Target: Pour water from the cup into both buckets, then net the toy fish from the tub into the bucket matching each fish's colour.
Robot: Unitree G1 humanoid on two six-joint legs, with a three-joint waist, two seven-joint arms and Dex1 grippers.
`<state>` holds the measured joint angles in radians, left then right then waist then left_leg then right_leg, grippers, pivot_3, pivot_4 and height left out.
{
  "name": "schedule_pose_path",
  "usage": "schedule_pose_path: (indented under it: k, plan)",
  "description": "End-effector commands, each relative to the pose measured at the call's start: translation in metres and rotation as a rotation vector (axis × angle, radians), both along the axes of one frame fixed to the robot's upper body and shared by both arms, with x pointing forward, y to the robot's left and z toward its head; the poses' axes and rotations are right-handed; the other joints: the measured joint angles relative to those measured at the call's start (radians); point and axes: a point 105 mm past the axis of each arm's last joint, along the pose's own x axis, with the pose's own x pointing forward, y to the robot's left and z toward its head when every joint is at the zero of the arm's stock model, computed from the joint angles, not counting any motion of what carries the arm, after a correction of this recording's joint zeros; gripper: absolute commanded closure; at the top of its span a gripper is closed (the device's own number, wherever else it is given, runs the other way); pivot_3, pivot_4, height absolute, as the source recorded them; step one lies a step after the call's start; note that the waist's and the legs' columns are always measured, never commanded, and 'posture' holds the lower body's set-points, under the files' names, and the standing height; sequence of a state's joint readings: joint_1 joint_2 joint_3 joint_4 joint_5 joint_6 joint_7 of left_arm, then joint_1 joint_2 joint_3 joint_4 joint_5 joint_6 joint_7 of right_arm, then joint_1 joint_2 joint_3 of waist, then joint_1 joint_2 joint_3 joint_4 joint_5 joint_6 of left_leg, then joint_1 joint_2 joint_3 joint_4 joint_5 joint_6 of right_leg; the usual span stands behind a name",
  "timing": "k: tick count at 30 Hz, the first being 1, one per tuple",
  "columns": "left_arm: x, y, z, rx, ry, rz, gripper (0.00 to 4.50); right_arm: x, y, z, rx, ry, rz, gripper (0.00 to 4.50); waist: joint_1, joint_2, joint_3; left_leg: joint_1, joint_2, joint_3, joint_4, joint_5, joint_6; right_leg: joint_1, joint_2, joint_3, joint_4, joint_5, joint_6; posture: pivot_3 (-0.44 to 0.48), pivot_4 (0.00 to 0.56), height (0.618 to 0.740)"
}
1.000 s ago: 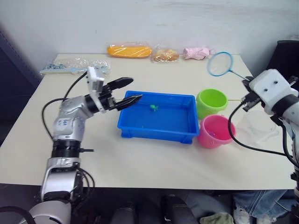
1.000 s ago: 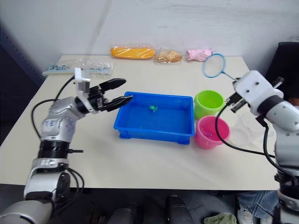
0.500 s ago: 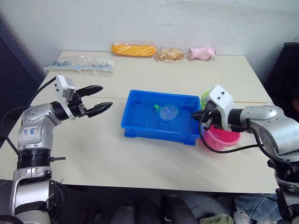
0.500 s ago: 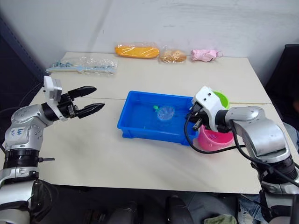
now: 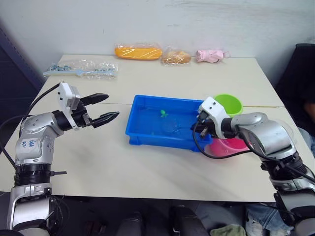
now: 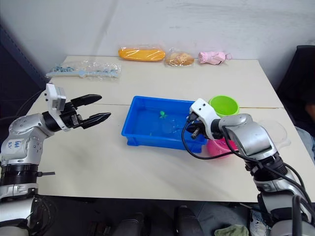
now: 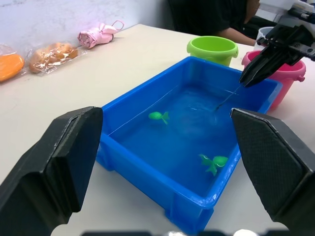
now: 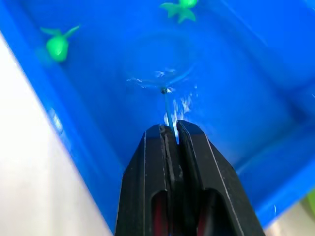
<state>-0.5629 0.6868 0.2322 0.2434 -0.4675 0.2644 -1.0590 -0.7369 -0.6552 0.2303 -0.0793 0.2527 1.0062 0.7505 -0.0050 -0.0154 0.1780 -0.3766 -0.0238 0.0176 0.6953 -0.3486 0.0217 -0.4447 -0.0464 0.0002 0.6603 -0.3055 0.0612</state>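
Observation:
The blue tub (image 5: 147, 133) holds water and two green toy fish (image 7: 158, 116) (image 7: 214, 161). My right gripper (image 5: 199, 129) is shut on the net's thin handle (image 8: 168, 108) at the tub's right end. The net's hoop (image 8: 160, 59) lies under the water between the fish. The lime green bucket (image 5: 227, 104) and the pink bucket (image 5: 235, 145) stand just right of the tub, behind my right arm. The clear cup (image 6: 276, 130) sits further right. My left gripper (image 5: 105, 109) hovers open left of the tub, holding nothing.
Along the table's far edge lie an orange packet (image 5: 137, 51), a brownish packet (image 5: 174, 58), a pink bundle (image 5: 209, 55) and a clear bag of small bits (image 5: 81, 70). A person in dark clothes (image 7: 211, 14) sits beyond the buckets.
My right gripper brought the net down from the air at the right into the tub's water. My left gripper drew back left, away from the tub's edge.

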Motion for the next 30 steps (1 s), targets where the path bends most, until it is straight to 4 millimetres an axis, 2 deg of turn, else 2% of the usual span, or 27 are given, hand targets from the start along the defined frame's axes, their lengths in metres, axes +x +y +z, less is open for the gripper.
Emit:
schedule_pose_path:
  k: [1, 18, 23, 30]
  plan:
    - [-0.005, 0.002, 0.014, 0.004, -0.054, 0.0, 0.02, 0.01, 0.001, 0.015, 0.038, -0.066, -0.035, 4.5, 0.0, 0.0, 0.0, 0.0, 0.0, 0.0, 0.0, 0.0, 0.0, 0.0, 0.0, 0.0, 0.0, 0.0, 0.0, 0.0, 0.15, 0.74]
    - [-0.003, -0.005, 0.015, 0.0, -0.054, -0.017, 0.02, 0.03, 0.025, 0.019, 0.188, -0.147, -0.049, 4.5, -0.007, 0.0, 0.0, 0.0, 0.0, 0.0, -0.001, 0.0, 0.0, 0.0, 0.0, 0.0, 0.001, 0.0, 0.0, 0.0, 0.15, 0.74]
    - [-0.004, -0.009, 0.017, 0.009, -0.057, -0.042, 0.02, 0.016, 0.027, 0.028, 0.22, -0.185, 0.023, 4.5, -0.012, 0.0, 0.0, 0.0, 0.0, 0.0, -0.002, 0.0, 0.0, 0.0, 0.0, 0.0, 0.001, 0.0, 0.0, 0.0, 0.15, 0.74]
    - [-0.002, -0.016, 0.026, 0.062, -0.047, -0.139, 0.02, -0.01, 0.015, 0.036, 0.259, -0.186, 0.078, 4.5, -0.008, 0.0, 0.0, -0.001, 0.0, -0.001, -0.002, 0.0, 0.0, 0.0, 0.0, -0.001, 0.001, 0.0, 0.0, 0.0, 0.15, 0.74]
